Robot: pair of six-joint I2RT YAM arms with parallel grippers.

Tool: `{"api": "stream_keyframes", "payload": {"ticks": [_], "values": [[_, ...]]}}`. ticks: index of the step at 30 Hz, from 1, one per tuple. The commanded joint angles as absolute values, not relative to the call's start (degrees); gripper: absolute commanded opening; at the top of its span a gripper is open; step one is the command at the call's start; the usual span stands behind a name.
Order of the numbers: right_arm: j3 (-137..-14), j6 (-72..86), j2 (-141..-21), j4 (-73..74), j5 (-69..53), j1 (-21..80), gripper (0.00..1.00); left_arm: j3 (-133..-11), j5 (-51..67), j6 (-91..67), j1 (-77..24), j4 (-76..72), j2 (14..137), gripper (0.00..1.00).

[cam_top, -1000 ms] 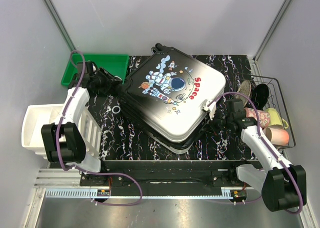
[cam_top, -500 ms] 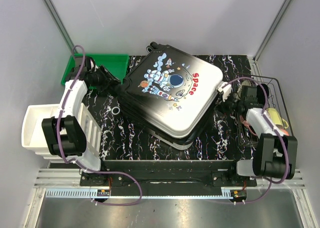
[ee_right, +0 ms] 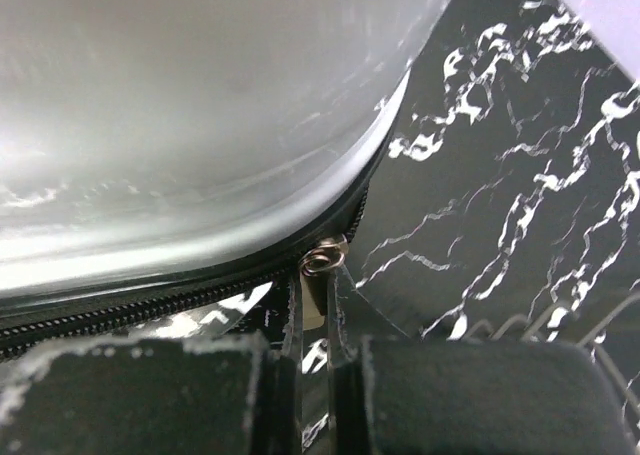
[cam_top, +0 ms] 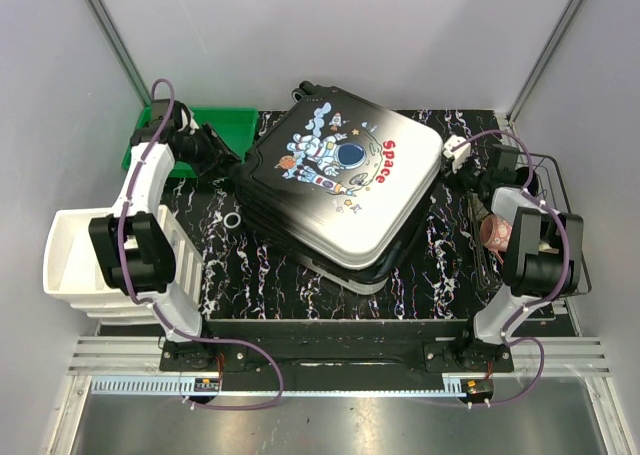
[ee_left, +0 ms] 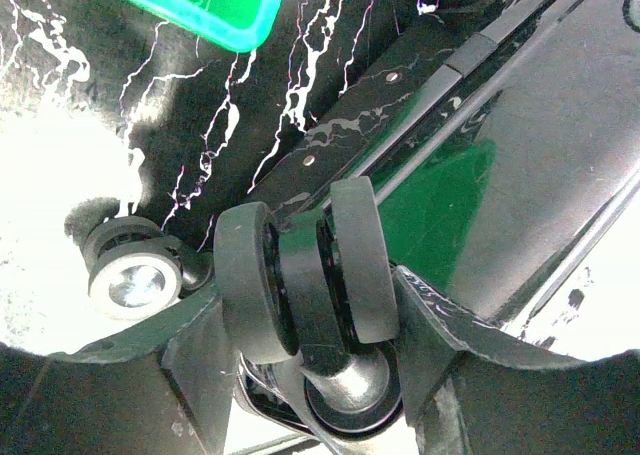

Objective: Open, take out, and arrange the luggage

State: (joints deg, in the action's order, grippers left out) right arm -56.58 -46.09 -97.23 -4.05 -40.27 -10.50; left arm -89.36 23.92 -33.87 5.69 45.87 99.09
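Luggage: the hard-shell suitcase (cam_top: 340, 190) lies flat at the middle of the table, askew to its edges, with the astronaut and "Space" print facing up. The shell runs from black at its left corner to white on its near-right side, and the upper half sits on the lower half.
Zipper: dark teeth (ee_right: 150, 310) run under the pale shell rim to a brass-coloured zipper pull (ee_right: 320, 265). The pull is at the rounded corner that points toward the table's right edge.
Right gripper: the right gripper (ee_right: 320, 347) is at that corner, its jaws together and pinched on the zipper pull's tab.
Wheel: a dark twin wheel (ee_left: 300, 275) stands out from the black shell at the suitcase's far-left corner.
Left gripper: the left gripper (ee_left: 305, 300) is at the twin wheel with its jaws apart, one finger on each side. Whether the pads touch it cannot be told.
Table: the table is covered by a black mat (cam_top: 270, 275) with white marbling.
Ring: a small white ring (cam_top: 232, 219) lies on the mat near the suitcase's left side, apart from it.
Green bin: the green bin (cam_top: 225, 125) is at the far-left corner of the table, just beside the left gripper.
Drawer unit: the white drawer unit (cam_top: 75, 260) is at the left edge, next to the left arm.
Wire basket: the wire basket (cam_top: 560, 170) is at the right edge. A pinkish cup (cam_top: 497, 233) shows at its left side, and the right arm hides the rest.
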Motion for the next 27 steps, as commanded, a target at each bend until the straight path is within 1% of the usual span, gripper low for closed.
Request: {"api": "stream_keyframes", "payload": {"ticks": [1, 5, 6, 9, 11, 12, 13, 17, 18, 20, 22, 25, 26, 27], "values": [[-61.00, -50.79, -100.27, -23.89, -43.22, -11.87, 0.00, -93.50, 20.21, -22.77, 6.50, 41.48, 103.96, 0.00], [-60.21, -54.48, -101.86, -26.90, -54.21, -11.78, 0.00, -96.76, 21.97, -21.01, 6.33, 42.62, 106.78, 0.00], [-60.12, -57.97, -101.95, -25.76, -58.49, -11.69, 0.00, -97.46, 22.32, -20.22, 6.15, 42.97, 107.83, 0.00], [-59.50, -66.14, -101.25, -21.38, -64.05, -11.16, 0.00, -99.40, 23.55, -18.29, 4.75, 43.68, 109.07, 0.00], [-59.68, -71.16, -99.24, -11.55, -66.00, -10.37, 0.00, -100.45, 24.34, -17.14, 2.91, 43.68, 109.51, 0.00], [-59.68, -76.85, -98.36, -7.51, -67.75, -10.20, 0.00, -100.81, 25.48, -15.92, 2.12, 43.68, 109.86, 0.00], [-59.16, -79.69, -96.26, -0.34, -68.29, -9.59, 0.00, -101.59, 25.92, -15.47, 0.54, 43.68, 110.04, 0.00], [-54.59, -91.10, -88.87, 15.79, -70.31, -8.70, 0.00, -102.92, 28.12, -12.93, -3.68, 43.68, 110.65, 0.01], [-53.45, -92.45, -85.20, 21.30, -70.49, -8.61, 0.00, -102.83, 28.39, -12.40, -4.47, 43.68, 110.65, 0.02], [-50.11, -95.08, -81.32, 26.60, -70.05, -8.61, 0.00, -102.75, 29.61, -11.43, -7.02, 43.68, 110.66, 0.04], [-46.61, -95.36, -74.82, 33.46, -69.26, -8.61, 0.00, -102.83, 29.44, -10.02, -10.09, 43.68, 110.74, 0.05], [-41.60, -96.94, -65.50, 41.12, -67.24, -8.70, 0.00, -105.37, 28.39, -9.05, -12.82, 43.68, 111.79, 0.11], [-40.44, -95.99, -63.22, 42.44, -66.80, -8.61, 0.00, -106.77, 28.04, -8.97, -13.01, 43.68, 112.14, 0.16], [-39.39, -95.37, -58.76, 44.71, -66.36, -8.61, 0.00, -111.22, 27.52, -8.88, -12.92, 44.20, 113.71, 0.23]]}}
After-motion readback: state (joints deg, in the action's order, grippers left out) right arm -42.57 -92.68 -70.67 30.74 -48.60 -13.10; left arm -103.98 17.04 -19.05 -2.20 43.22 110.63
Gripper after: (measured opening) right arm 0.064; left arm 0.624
